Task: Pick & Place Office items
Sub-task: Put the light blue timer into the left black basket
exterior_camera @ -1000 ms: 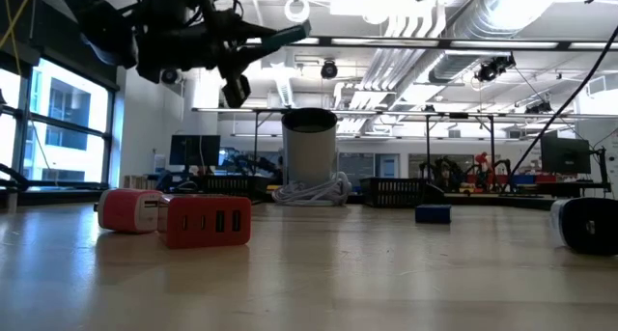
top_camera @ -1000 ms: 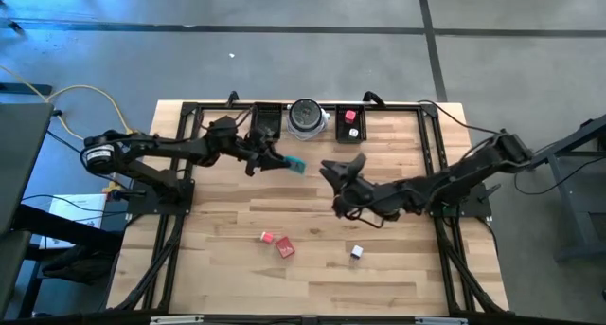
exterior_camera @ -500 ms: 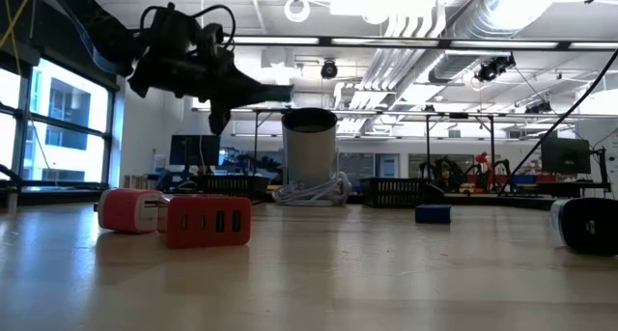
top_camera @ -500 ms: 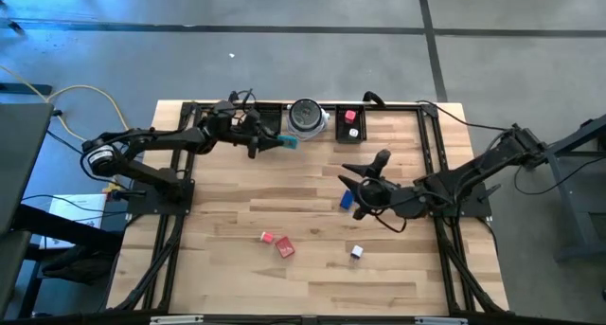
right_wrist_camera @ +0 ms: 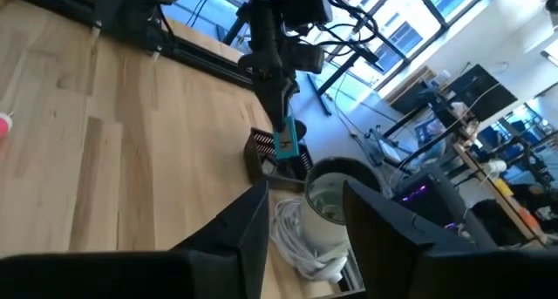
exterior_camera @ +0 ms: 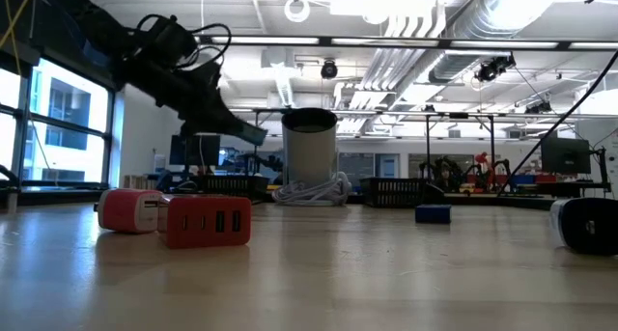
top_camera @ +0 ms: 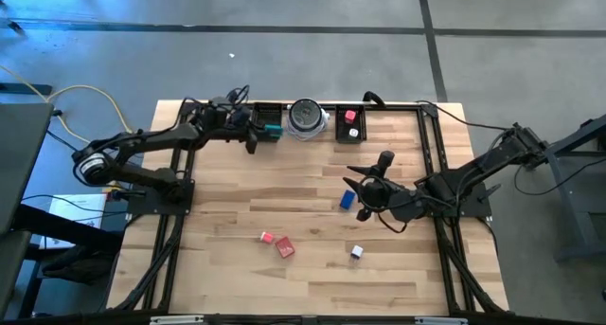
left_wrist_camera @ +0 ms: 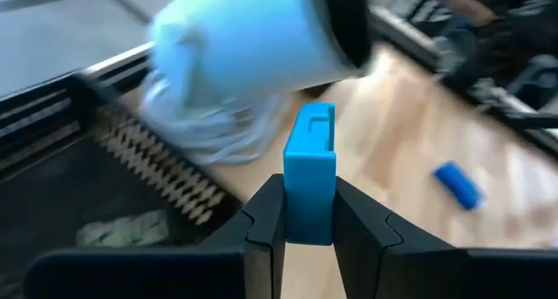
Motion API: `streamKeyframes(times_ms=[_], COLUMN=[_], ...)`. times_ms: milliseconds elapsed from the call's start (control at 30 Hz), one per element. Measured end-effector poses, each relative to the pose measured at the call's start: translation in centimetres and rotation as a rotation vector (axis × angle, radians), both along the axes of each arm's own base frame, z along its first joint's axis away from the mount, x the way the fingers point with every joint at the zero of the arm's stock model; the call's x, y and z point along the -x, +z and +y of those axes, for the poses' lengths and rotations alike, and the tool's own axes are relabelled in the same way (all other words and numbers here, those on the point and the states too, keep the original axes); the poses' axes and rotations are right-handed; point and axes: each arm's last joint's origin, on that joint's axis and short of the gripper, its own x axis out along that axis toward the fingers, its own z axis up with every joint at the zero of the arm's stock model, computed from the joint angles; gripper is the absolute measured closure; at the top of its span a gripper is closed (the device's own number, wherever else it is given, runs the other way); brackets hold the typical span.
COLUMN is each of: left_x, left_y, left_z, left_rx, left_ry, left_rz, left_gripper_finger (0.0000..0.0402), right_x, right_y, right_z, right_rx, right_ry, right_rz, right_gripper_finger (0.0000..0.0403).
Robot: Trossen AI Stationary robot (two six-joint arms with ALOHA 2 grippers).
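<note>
While the right tool (top_camera: 365, 194) is hovering open mid-counter, the left tool (left_wrist_camera: 307, 214) is gripping a teal block (left_wrist_camera: 310, 173) above the far-left black tray (top_camera: 266, 114).

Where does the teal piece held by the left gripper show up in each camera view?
High view: teal piece over the far-left black tray, left of the round dish.
Low view: teal piece at the left arm's tip, left of the dish.
Left wrist view: upright between the fingers.
Right wrist view: hanging above the tray.
Shared landmark: the round dish.
</note>
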Motion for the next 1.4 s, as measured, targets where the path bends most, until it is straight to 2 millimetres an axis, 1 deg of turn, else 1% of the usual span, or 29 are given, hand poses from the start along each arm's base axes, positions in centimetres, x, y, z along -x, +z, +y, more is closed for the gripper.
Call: streamKeyframes(times_ms=[133,267,433,633,867,967,1067,1400], left_x=[0.8,1.6,1.8,1.0,-0.3,-0.4,-0.1,0.0], left_y=[-0.4,-0.6,-0.6,-0.7,-2.0,-2.2,-2.6,-2.4], left_z=[0.6,1.4,1.7,2.6,4.2,4.7,4.8,5.2], left_rx=[0.038,0.086,0.139,0.212,0.306,0.313,0.322,0.322], left_ry=[0.048,0.102,0.142,0.175,0.208,0.248,0.304,0.32], left_rz=[0.037,0.033,0.012,0.001,0.034,0.054,0.101,0.093], left_gripper_finger=[0.0339,0.0339,0.0339,0.0339,0.0339,0.0339,0.0339,0.0339], right_x=[0.0,0.0,0.0,-0.1,-0.3,-0.3,-0.3,-0.2], right_y=[0.0,0.0,0.0,0.1,-0.1,-0.1,-0.1,-0.3], right_z=[0.0,0.0,0.0,0.0,-0.2,-0.2,-0.2,-0.2], right_rx=[-0.018,-0.019,-0.019,-0.036,-0.091,-0.09,-0.09,-0.087], right_ry=[-0.004,-0.004,-0.003,0.015,0.032,0.034,0.035,0.034], right_rz=[-0.01,-0.011,-0.011,-0.02,-0.022,-0.02,-0.019,-0.013], right_gripper_finger=[0.0268,0.0268,0.0268,0.0268,0.0268,0.0268,0.0268,0.0268])
